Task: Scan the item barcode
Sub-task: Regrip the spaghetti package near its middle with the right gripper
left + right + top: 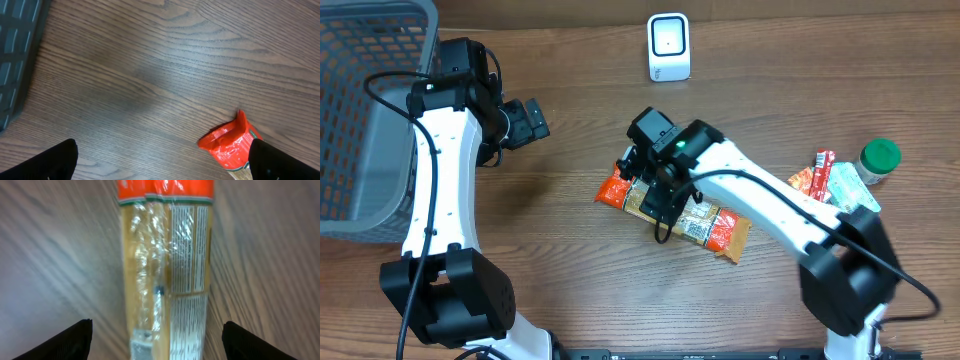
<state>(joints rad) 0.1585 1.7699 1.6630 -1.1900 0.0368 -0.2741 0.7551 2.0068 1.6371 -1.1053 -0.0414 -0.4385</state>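
Right gripper (157,332): my jaws stand wide apart, one finger (70,340) on each side of the packet (165,255). Wood shows between each finger and the wrap, so I grip nothing.
Packet: it lies flat on the table (570,270) near the centre, right under my right gripper. It has a clear wrap and orange ends, and a printed label panel faces up.
Barcode: the print is too blurred for me to pick one out.
Left gripper (162,167): my jaws are fully apart with only bare wood between them. The packet's orange end lies near my right-hand finger, not touching.
Scanner (669,47): white, upright at the far edge, well apart from the packet.
Basket (360,120): grey, at the far left, beside my left arm.
Right edge: a green-lidded jar (880,160) and sachets (820,172), apart from the packet.
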